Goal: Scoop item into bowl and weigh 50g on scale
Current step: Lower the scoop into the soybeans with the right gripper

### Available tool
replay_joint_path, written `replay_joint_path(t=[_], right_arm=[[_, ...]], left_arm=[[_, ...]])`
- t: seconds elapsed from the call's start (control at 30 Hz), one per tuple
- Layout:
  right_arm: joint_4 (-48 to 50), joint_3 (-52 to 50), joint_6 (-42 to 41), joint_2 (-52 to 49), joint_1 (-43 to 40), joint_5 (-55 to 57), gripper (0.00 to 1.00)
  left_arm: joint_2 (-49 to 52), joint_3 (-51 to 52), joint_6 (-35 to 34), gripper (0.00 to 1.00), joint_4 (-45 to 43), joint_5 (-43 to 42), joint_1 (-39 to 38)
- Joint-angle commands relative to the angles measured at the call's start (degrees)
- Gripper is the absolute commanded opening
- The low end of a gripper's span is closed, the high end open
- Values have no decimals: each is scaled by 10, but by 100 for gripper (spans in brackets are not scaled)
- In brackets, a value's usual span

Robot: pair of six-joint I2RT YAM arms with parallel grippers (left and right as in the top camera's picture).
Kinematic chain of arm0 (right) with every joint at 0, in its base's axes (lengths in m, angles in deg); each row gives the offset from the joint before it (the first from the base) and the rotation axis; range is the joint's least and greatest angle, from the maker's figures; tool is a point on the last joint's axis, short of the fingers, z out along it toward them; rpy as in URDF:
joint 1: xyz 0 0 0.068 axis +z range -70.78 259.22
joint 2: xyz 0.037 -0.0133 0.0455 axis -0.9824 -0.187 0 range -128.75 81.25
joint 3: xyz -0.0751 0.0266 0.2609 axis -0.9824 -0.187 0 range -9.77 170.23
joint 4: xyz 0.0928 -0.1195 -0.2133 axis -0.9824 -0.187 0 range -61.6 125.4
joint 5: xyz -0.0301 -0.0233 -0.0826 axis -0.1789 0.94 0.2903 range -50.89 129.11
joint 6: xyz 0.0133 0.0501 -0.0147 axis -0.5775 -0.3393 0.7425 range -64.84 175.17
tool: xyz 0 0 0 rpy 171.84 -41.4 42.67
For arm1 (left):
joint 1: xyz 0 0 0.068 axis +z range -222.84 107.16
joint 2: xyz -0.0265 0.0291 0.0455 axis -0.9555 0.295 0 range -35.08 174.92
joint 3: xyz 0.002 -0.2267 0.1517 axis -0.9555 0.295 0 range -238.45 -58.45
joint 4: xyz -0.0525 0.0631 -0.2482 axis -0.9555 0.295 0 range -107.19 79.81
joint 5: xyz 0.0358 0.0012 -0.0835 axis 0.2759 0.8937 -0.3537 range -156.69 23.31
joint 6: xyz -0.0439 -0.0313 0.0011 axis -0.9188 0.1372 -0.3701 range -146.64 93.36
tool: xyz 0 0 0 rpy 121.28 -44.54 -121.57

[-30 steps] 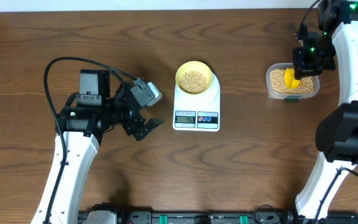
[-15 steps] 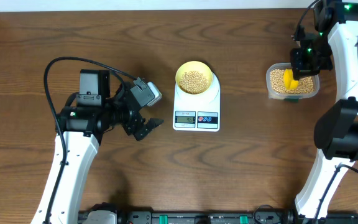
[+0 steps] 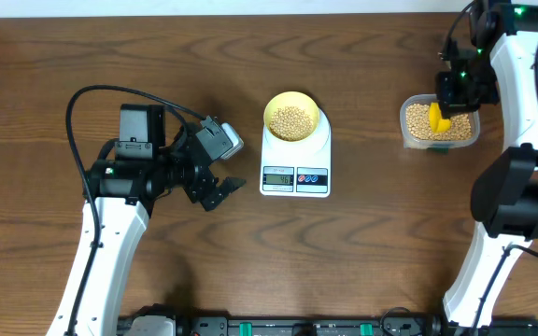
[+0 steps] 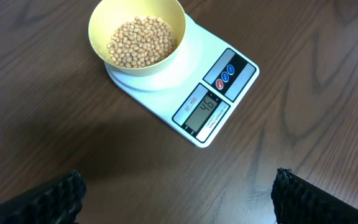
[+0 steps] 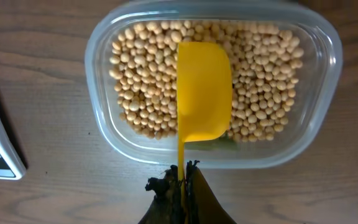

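Brown wood makes up the table [image 3: 362, 261], and all the things sit on it. The right claw [image 5: 180, 180] is pressed together on the thin handle of a yellow scoop [image 5: 202, 90]. The handle runs straight out from the claw, and the cup of the scoop is at the far end. The cup hangs over a clear tub [image 5: 319, 134] full of beans [image 5: 142, 87]. No beans show on the yellow cup, so it looks empty. I cannot tell if it touches the beans under it.

The bowl [image 3: 268, 107] is not near this claw. It lies off to the left of it, well apart, with bare table between the tub and the scale [image 3: 318, 149]. The bowl sits on the round end of the scale and has a heap of beans in it. The little screen [image 4: 202, 111] seems to read forty-six, so I think the bowl needs only a few more beans.

The next move, I think, is to dip the scoop, pick up a small bit, and carry it left across the table to the bowl. The cup must be kept flat on the way, or beans may roll off.

The left claw [image 3: 220, 193] is spread wide and holds nothing. It rests near the scale on its left side, nearer to the bowl than the right claw is. But it has no scoop, so the right claw has to do the job.
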Motion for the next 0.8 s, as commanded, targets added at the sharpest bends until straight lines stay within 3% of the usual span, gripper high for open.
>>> replay_joint_path(t=[0.0, 0.5, 0.77], right_arm=[[6, -3, -8, -6, 13, 1, 1], [5, -42, -6, -6, 16, -79, 1], [-7, -39, 14, -3, -37, -158, 1]], left_arm=[[4, 0, 9, 97, 0, 3, 3], [4, 0, 9, 98, 0, 3, 3], [4, 0, 9, 98, 0, 3, 3]])
